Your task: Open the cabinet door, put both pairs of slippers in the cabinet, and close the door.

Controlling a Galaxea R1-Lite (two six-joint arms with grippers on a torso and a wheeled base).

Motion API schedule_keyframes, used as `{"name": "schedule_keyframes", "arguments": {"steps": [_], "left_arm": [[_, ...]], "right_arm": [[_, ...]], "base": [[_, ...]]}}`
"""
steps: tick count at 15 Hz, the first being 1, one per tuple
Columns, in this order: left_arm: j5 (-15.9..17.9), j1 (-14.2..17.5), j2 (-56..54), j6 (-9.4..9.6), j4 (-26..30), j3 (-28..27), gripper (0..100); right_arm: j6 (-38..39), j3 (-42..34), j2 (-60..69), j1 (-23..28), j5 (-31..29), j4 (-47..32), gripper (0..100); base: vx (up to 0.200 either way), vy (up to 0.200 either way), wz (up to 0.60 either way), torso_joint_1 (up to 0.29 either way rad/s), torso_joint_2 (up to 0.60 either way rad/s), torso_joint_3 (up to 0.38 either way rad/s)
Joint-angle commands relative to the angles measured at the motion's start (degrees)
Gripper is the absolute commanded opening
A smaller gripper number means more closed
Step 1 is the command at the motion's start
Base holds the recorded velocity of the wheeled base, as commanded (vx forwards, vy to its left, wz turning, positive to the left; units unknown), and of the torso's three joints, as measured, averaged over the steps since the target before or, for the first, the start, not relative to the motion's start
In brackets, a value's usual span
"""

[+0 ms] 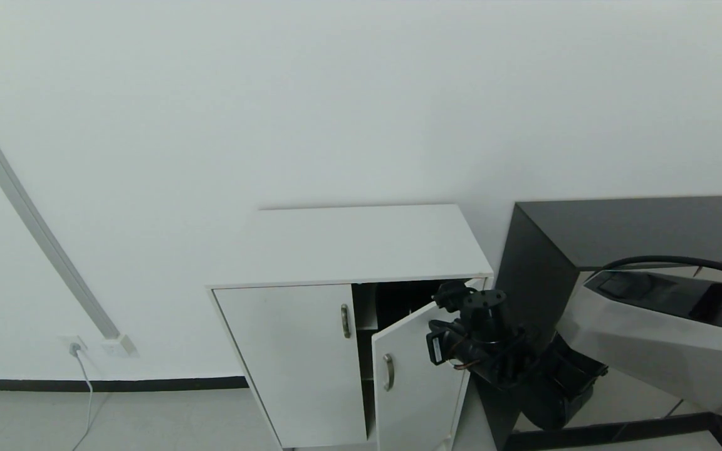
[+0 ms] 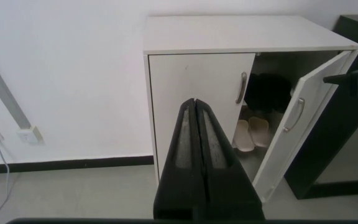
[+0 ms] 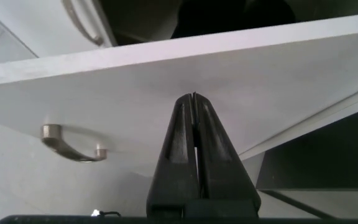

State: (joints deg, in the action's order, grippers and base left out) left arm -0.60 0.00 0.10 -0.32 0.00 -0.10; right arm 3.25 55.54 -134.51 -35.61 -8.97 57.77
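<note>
Well, L gripper (image 2: 195, 102) clamped shut, empty, well apart from cabinet (image 1: 348, 244). L door (image 1: 286, 357) closed; R door (image 1: 414, 382) half open. Inside: dark slippers (image 2: 269, 90) on upper shelf, pale slippers (image 2: 253, 134) below. R gripper (image 3: 194, 96) also clenched, empty, tips at R door's outer face, near top edge.

cabinet (image 1: 361, 250) | right door (image 1: 412, 382) ajar | right pincer (image 1: 454, 294) at door top

Cabinet (image 1: 361, 244): smooth white matt board. Door handle (image 1: 388, 371): brushed metal, satin sheen. Pale slippers (image 2: 253, 132) inside cabinet: smooth, plastic-like. Unit (image 1: 637, 228) right of cabinet: black, smooth. Left pincer (image 2: 195, 106): black plastic.
</note>
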Motion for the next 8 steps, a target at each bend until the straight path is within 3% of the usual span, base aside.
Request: {"name": "schedule_keyframes", "arguments": {"steps": [1,8], "left_arm": [[-0.02,0.00,-0.01,-0.03,0.00,0.01,0],[-0.02,0.00,-0.01,-0.03,0.00,0.01,0]], "right_arm": [[0.00,1.50,-0.93,0.63,0.01,-0.11,0],[0.00,7.04,-1.72,1.95,0.01,-5.04,0]], "base": [[0.000,0.000,0.00,0.000,0.00,0.000],[0.000,0.000,0.00,0.000,0.00,0.000]]}}
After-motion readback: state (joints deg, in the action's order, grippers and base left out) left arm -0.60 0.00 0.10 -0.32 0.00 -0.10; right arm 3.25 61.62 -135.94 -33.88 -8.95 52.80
